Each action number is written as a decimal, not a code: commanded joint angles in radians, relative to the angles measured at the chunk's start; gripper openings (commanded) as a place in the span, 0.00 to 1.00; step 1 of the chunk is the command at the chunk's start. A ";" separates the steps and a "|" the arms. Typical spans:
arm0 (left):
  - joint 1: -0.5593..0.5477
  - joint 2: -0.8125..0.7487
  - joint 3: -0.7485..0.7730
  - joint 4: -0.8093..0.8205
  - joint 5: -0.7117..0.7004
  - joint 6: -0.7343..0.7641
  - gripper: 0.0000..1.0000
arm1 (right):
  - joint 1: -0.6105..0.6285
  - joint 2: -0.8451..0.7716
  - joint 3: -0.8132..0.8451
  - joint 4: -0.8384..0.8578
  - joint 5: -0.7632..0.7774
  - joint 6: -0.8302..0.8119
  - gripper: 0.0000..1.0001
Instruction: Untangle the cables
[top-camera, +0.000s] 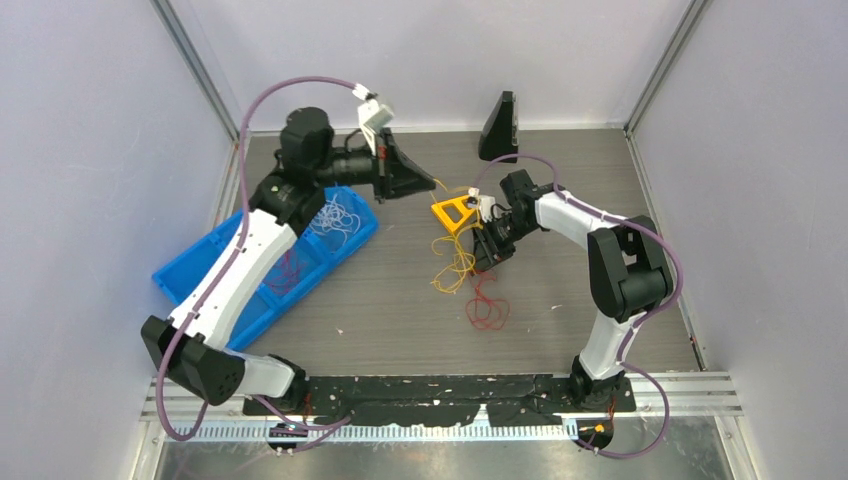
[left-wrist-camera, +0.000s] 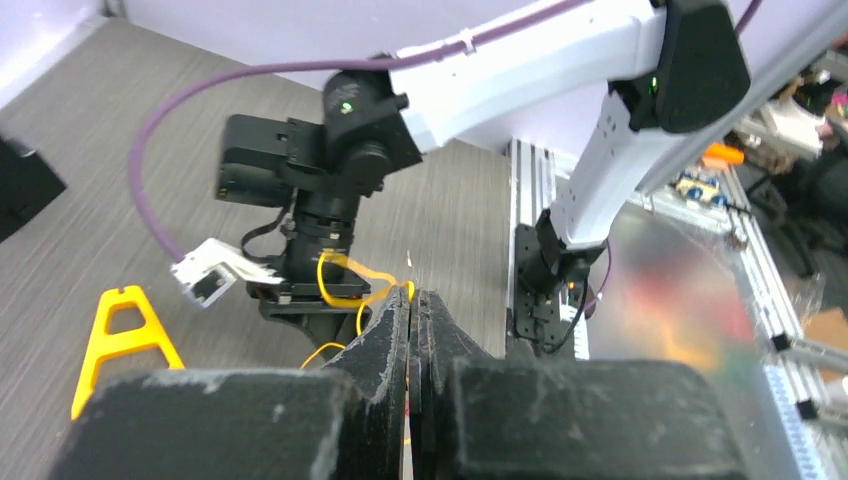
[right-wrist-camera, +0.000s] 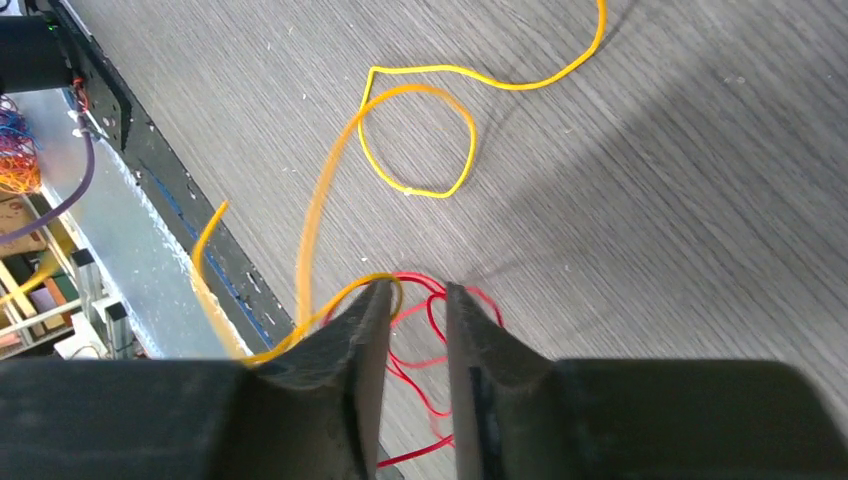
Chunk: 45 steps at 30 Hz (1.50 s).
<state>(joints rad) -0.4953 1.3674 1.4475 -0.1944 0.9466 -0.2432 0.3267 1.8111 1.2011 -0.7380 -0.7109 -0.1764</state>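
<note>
Where the desk (top-camera: 400, 310) lies closest to the arm bases, we see a loose red cable (top-camera: 485, 312) coiled on the wood, lower right of centre in the top view. Just above it, a yellow cable (right-wrist-camera: 410, 190) loops across the desk, its strands running into the red one. The right gripper (right-wrist-camera: 418, 290) hangs over that spot. Its fingers (right-wrist-camera: 370, 330) are parted by a narrow gap with nothing clamped between them. The yellow cable curls round the tip of the finger on the left of the wrist frame, and red strands show in the gap below.

At the left of the top view, a blue bin (top-camera: 172, 280) holds white cables (top-camera: 337, 215) in one compartment and red ones in another.

Farther back sits a yellow triangular stand (top-camera: 450, 212). Just beside it, the left gripper (left-wrist-camera: 410, 295) has its fingers pressed together, with a yellow strand emerging from the tips. A black wedge (top-camera: 500, 128) stands by the far wall.
</note>
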 joint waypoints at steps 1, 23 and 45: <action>0.104 -0.108 0.143 0.122 0.043 -0.157 0.00 | -0.006 0.037 -0.021 0.022 0.112 -0.052 0.26; 0.651 -0.379 0.076 -0.381 -0.317 0.017 0.00 | -0.006 0.014 -0.014 -0.019 0.156 -0.076 0.31; 1.112 -0.617 -0.040 -0.789 -0.660 0.457 0.00 | -0.008 0.046 0.119 -0.207 0.121 -0.202 0.56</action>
<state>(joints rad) 0.6090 0.7486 1.2732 -0.9722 0.3367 0.1440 0.3199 1.8721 1.2549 -0.8932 -0.5743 -0.3450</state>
